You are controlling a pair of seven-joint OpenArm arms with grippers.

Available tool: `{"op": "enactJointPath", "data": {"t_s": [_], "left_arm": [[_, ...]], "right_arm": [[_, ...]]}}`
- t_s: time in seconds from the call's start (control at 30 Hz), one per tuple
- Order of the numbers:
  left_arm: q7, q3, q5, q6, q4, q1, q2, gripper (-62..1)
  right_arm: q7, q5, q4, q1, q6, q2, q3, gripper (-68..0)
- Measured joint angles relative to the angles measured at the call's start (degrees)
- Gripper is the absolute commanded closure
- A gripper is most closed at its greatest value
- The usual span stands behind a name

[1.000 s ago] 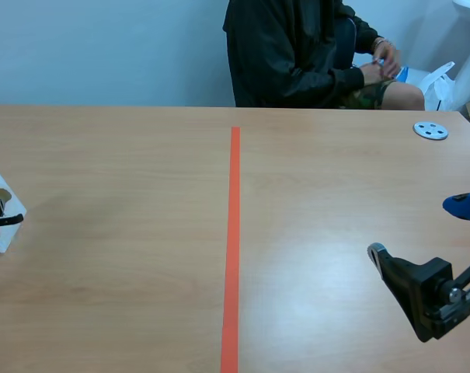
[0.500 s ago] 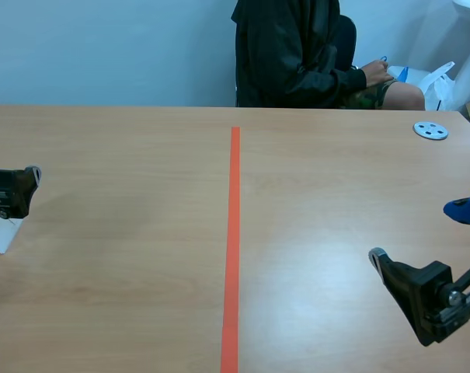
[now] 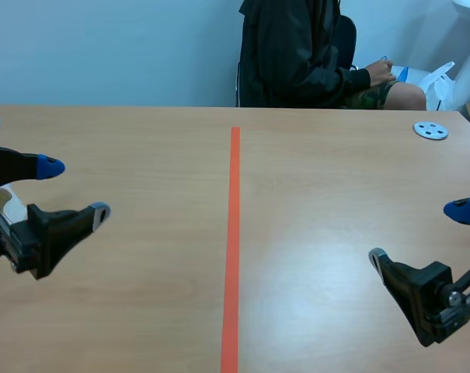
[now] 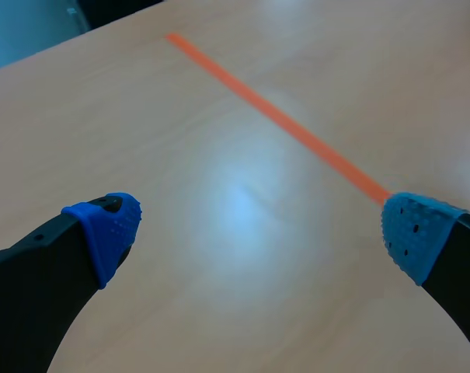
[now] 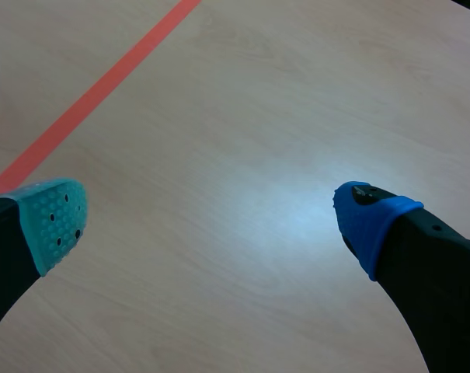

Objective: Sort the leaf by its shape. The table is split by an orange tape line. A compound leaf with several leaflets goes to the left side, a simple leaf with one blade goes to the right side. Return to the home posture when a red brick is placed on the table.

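Hunting for the leaf: we can't spot one anywhere on the bench (image 3: pixel 141 295). Only a white scrap (image 3: pixel 13 203) peeks out behind the left arm (image 3: pixel 17 241) at the left edge, and we can't tell what it is.
Left jaws: wide apart, nothing between the blue pads (image 4: pixel 110 229), over the left side, well clear of the tape line (image 3: pixel 233 233).
Right jaws: apart too, empty, low at the near right.
Red brick: none in sight, so no cue to go home yet, we reckon.
Handling guess: a leaf would be featherlight, floppy, easy to tear and flat on the wood. We'd pinch gently at the stalk or a lifted edge.
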Motion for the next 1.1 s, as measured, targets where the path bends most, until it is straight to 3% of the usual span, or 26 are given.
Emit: {"op": "enactJointPath", "data": {"t_s": [0.13,0.27,0.4,0.67,1.1], "left_arm": [[2.9,0.0,0.3,0.0,9.6,6.3,2.6,-62.3],[5.1,0.0,1.3,0.0,14.5,10.9,6.9,-62.3],[5.2,-0.1,2.1,0.6,14.5,13.6,10.6,-62.3],[7.6,-0.1,2.1,1.4,13.4,13.9,13.8,-62.3],[7.4,-0.1,2.1,2.1,13.3,13.3,14.2,-62.3]], "right_arm": [[0.0,0.0,0.0,0.0,0.0,0.0,0.0,-67.9],[0.0,0.0,0.0,0.3,0.0,0.0,0.0,-67.9],[0.0,0.0,0.0,1.2,0.0,0.0,0.0,-67.9],[0.0,0.4,0.0,2.1,1.3,0.0,0.0,-67.9],[0.0,0.7,0.0,2.1,1.3,0.0,0.0,-67.9]]}}
